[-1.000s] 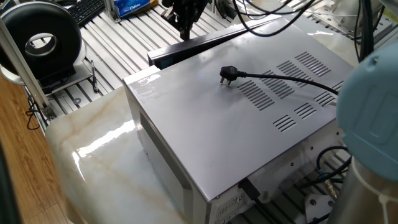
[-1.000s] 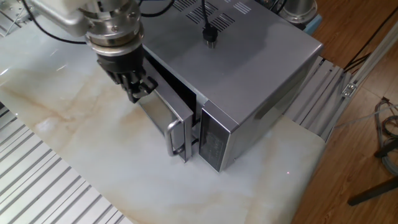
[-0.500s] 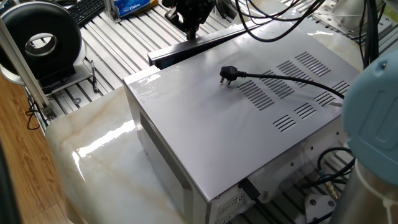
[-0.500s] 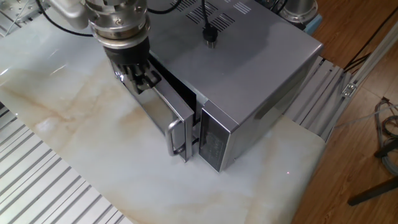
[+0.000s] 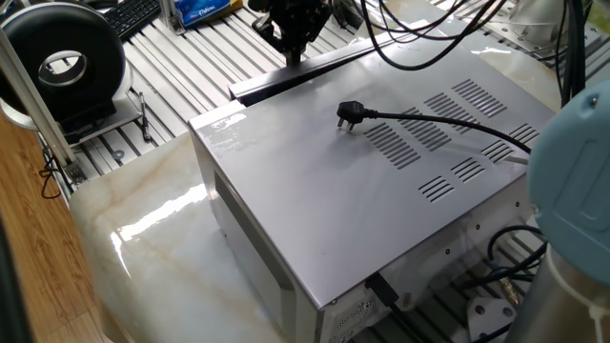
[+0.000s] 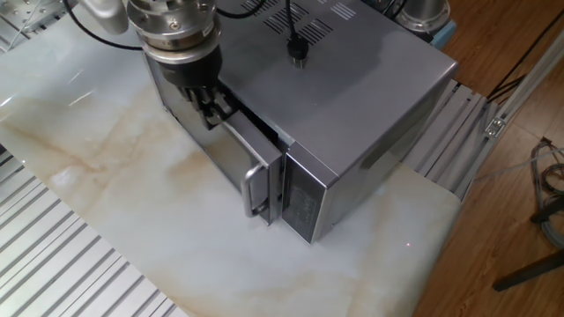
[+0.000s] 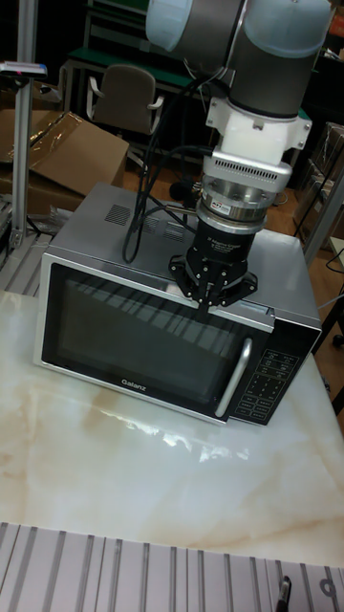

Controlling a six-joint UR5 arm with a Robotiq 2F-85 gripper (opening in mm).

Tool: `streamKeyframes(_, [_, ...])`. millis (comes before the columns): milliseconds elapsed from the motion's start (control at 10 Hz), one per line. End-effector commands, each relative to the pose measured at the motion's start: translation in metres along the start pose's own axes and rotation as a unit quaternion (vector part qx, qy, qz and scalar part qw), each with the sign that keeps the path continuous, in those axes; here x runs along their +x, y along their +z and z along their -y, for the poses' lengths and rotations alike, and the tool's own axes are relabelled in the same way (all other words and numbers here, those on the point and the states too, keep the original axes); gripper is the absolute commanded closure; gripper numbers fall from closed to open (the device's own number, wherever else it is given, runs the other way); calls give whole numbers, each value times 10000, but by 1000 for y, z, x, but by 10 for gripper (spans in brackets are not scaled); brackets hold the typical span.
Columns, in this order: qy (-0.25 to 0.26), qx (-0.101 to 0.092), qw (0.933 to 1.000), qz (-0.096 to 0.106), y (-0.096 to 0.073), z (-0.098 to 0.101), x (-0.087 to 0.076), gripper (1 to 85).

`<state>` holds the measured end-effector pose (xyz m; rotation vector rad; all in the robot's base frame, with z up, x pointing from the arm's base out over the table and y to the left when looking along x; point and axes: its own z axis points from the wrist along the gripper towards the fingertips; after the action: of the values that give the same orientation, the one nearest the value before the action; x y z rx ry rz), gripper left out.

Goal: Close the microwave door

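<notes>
The fingertips of the gripper (image 7: 211, 304) are in front of the top edge of the microwave door (image 7: 143, 344), and they are together. From one fixed view only the thin top edge of that door (image 5: 300, 72) shows; its glass is hidden. The inside of the microwave (image 6: 352, 106) is out of sight behind the door. The black power cord (image 5: 448, 121) runs off the right side of the picture. The robot arm (image 7: 248, 38) is cut off at the top of the tall fixed view.
</notes>
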<state>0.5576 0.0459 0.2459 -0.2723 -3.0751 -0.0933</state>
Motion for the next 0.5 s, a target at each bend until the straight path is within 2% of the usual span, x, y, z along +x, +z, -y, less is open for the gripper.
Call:
streamKeyframes(0, [117,-193,9997,-62,0,-9,8,847])
streamKeyframes(400, [200,-184,9995,-179,2,-5,16,847])
